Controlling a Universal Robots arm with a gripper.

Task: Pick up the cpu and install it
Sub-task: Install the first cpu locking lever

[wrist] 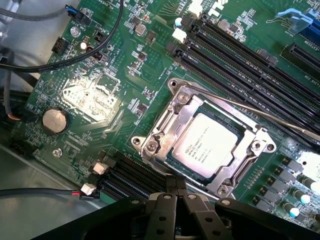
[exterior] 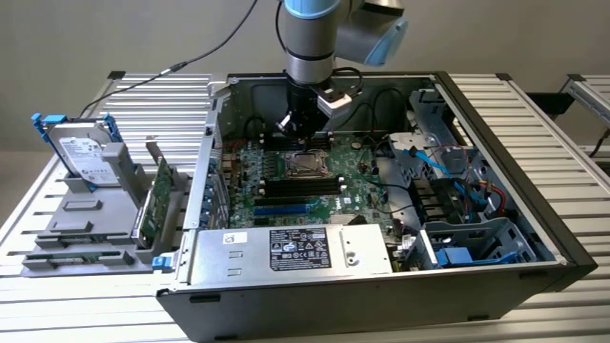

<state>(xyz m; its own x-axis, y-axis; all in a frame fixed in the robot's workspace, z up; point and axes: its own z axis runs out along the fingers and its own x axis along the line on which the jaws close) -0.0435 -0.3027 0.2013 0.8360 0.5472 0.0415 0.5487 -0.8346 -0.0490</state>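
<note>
The cpu [wrist: 205, 142], a flat square chip with a dull silver top, lies in the metal-framed socket [wrist: 165, 135] on the green motherboard [wrist: 100, 95]. In the exterior view the cpu [exterior: 305, 163] sits mid-board inside the open computer case [exterior: 496, 136]. My gripper [wrist: 176, 186] hovers just off one edge of the socket, its two black fingers pressed together with nothing between them. Seen from outside, the gripper [exterior: 293, 130] hangs inside the case, a little behind and above the socket. A thin metal lever [wrist: 265, 115] runs along one side of the socket.
Black memory slots [wrist: 240, 55] flank the socket, and a black cable [wrist: 95, 55] loops over the board near a coin battery [wrist: 54, 120]. Outside the case, at the exterior view's left, a grey rack [exterior: 81, 214] holds a hard drive [exterior: 84, 153] and a green card [exterior: 156, 204]. The power supply [exterior: 296, 250] fills the left and middle of the case front.
</note>
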